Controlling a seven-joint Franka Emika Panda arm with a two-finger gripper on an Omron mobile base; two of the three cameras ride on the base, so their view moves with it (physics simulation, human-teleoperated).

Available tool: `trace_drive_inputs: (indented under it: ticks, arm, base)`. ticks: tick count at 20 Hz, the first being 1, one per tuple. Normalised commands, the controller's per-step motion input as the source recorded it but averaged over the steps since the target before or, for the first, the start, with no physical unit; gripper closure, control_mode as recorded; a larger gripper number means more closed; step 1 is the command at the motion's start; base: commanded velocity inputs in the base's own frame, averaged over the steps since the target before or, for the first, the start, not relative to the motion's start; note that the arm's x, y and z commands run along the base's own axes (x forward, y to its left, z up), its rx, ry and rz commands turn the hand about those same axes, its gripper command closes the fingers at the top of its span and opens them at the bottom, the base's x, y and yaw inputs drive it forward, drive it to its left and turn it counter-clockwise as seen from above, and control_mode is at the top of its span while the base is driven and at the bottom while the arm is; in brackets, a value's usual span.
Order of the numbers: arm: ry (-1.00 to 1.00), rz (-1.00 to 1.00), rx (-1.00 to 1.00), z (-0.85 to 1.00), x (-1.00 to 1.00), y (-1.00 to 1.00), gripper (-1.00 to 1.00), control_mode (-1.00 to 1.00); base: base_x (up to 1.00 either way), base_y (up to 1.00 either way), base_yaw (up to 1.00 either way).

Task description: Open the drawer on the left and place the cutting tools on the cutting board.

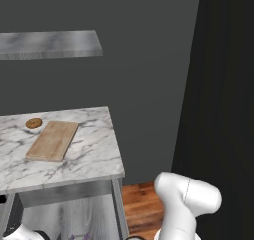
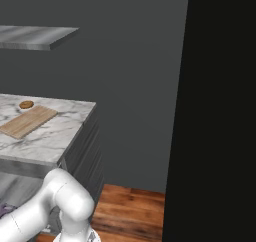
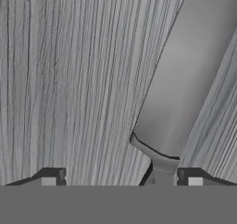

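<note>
Grey wood-grain drawer front (image 3: pixel 69 79) spans the hand view at very close range, grain running roughly 12 to 6 o'clock. Gripper (image 3: pixel 121 179) sits low in that view, finger tips (image 3: pixel 50 177) set wide apart, nothing between them. Silver bar handle (image 3: pixel 185 75) crosses the front, long axis slanting from 6 o'clock near the right finger tip up toward 1 o'clock; its mounting post meets the front just beside that tip. Whether the tip touches the bar cannot be told.

Left base view: marble counter (image 1: pixel 94 154) lies at 9 o'clock. Cutting board (image 1: pixel 53 140) lies flat on it, long axis running from 7 o'clock near edge toward 1 o'clock far edge. Round brown pastry (image 1: pixel 33 123) sits on a small plate just beside the board's far left corner. Grey shelf (image 1: pixel 49 44) hangs on the dark wall above.
</note>
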Motion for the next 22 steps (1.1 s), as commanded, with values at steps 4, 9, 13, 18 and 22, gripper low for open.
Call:
trace_drive_inputs:
  ticks: [4,9,13,18,22]
  arm:
    - [0.00,0.00,0.00,-0.14,-0.28,0.00,-1.00,-1.00]
    - [0.00,0.00,0.00,-0.19,-0.43,0.00,-1.00,-1.00]
    - [0.00,0.00,0.00,-0.09,-0.34,-0.08,-1.00,-1.00]
    - [0.00,0.00,0.03,0.00,0.02,-0.14,-1.00,-1.00]
    - [0.00,0.00,0.02,0.00,0.09,-0.17,-1.00,-1.00]
  base:
    - [0.00,0.00,0.00]
    - [0.00,0.00,0.00]
    - [0.00,0.00,0.00]
    - [0.00,0.00,0.00]
    - [0.00,0.00,0.00]
